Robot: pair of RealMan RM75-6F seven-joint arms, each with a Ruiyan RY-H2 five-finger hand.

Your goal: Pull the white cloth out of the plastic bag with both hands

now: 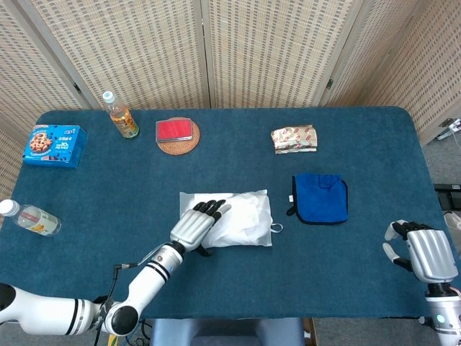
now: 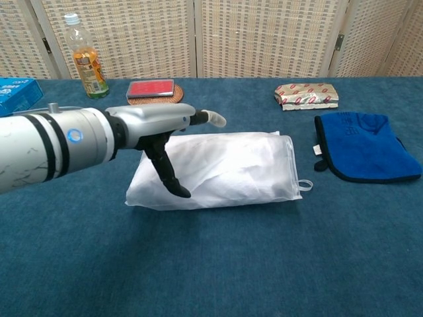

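At the near right edge of the blue-carpeted bench (image 1: pixel 216 288), the right robot hand (image 1: pixel 425 250) hovers with its fingers spread and nothing in them, well apart from everything else. The left robot hand (image 1: pixel 199 225) reaches in from the near left, flat and palm down over the left part of the plastic bag (image 1: pixel 241 218); its fingers are extended and slightly apart, gripping nothing, and its thumb (image 2: pixel 169 178) points down against the bag's near left side. Whether the palm actually presses on the bag cannot be told.

The bag lies near the middle of the bench, long side running left to right, with the white cloth (image 2: pixel 225 168) wholly inside it and a small loop (image 2: pixel 303 185) sticking out at its right end. Just right of the bag sits a blue pouch (image 1: pixel 320 197). At the near left edge lies a clear bottle (image 1: pixel 30 218) on its side.

Farther back, a patterned packet (image 1: pixel 294 138) rests to the right, a red case (image 1: pixel 173 130) sits on a round woven coaster (image 1: pixel 180 146) left of centre, an upright bottle of orange drink (image 1: pixel 121 115) stands beside it, and a blue cookie box (image 1: pixel 55 145) lies at the far left.
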